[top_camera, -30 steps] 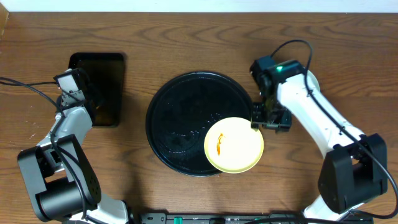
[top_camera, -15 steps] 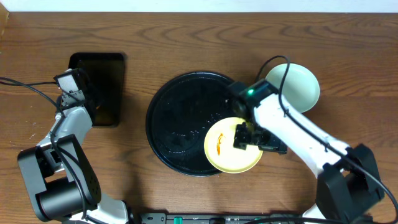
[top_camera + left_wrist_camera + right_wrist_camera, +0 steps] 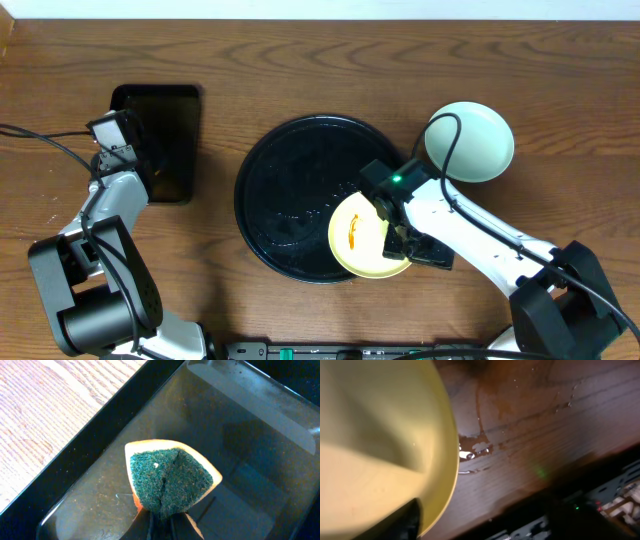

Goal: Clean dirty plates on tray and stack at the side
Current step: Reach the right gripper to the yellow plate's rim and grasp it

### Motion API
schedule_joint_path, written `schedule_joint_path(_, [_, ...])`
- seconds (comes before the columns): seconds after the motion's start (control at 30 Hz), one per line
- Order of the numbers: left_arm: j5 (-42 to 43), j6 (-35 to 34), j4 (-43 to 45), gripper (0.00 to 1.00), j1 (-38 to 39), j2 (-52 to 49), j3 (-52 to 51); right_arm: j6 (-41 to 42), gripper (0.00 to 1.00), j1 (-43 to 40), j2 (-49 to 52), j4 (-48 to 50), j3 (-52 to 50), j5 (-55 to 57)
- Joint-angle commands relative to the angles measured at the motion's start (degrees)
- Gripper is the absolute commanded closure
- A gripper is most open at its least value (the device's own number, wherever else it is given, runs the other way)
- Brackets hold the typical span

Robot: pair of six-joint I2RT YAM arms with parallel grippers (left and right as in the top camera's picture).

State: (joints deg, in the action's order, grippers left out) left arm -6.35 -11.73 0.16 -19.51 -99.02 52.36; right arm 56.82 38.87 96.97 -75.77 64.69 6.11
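Seen from above, a wooden worktop [image 3: 300,60] carried a round black tray [image 3: 285,190] at its middle; a yellow plate [image 3: 358,245] sat on the tray's lower right rim, partly hanging over the wood, with an orange smear [image 3: 352,233] near its centre; a mint-blue plate [image 3: 475,145] lay on the worktop just right of the tray, apart from the yellow one and showing no smear.

The right arm stretched in from the lower right corner and lay across the yellow plate's right side, hiding that edge; the right hand [image 3: 400,243] was at that rim, but whether it gripped the plate could not be told; the arm's black cable [image 3: 447,128] looped over the mint-blue plate's left edge; the right wrist view showed the plate's rim close up beside a wet patch [image 3: 472,452] on the wood.

To the left, well apart from the plates, stood a rectangular black tray [image 3: 175,110]; the left hand [image 3: 162,521] hung over it, closed tight on a sponge [image 3: 170,482], green scouring face up, orange beneath.
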Motion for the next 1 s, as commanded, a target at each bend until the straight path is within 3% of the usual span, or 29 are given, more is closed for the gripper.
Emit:
schedule_joint_path(0.0, [-0.13, 0.55, -0.13, 0.92, -0.2, 0.0, -0.76, 0.79, 0.32, 0.02, -0.63, 1.29, -0.9, 0.98])
schedule_joint_path(0.27, [-0.11, 0.55, -0.37, 0.92, -0.2, 0.0, -0.76, 0.81, 0.33, 0.0, -0.63, 6.45, -6.1, 1.14])
schedule_joint_path(0.4, [-0.11, 0.55, -0.37, 0.92, -0.2, 0.0, -0.76, 0.79, 0.49, 0.0, -0.63, 8.15, -6.78, 1.03])
schedule_joint_path(0.47, [-0.11, 0.55, -0.39, 0.92, -0.2, 0.0, -0.76, 0.79, 0.51, 0.0, -0.63, 8.61, -6.8, 0.92])
schedule_joint_path(0.63, [-0.11, 0.55, -0.52, 0.92, -0.2, 0.0, -0.76, 0.79, 0.46, 0.0, -0.63, 9.73, -6.8, 0.48])
schedule_joint_path(0.77, [-0.13, 0.55, -0.52, 0.92, -0.2, 0.0, -0.76, 0.79, 0.6, 0.0, -0.63, 11.1, -6.8, -0.2])
schedule_joint_path(0.97, [-0.13, 0.55, -0.52, 0.92, -0.2, 0.0, -0.76, 0.79, 0.73, 0.0, -0.63, 11.76, -6.8, -0.37])
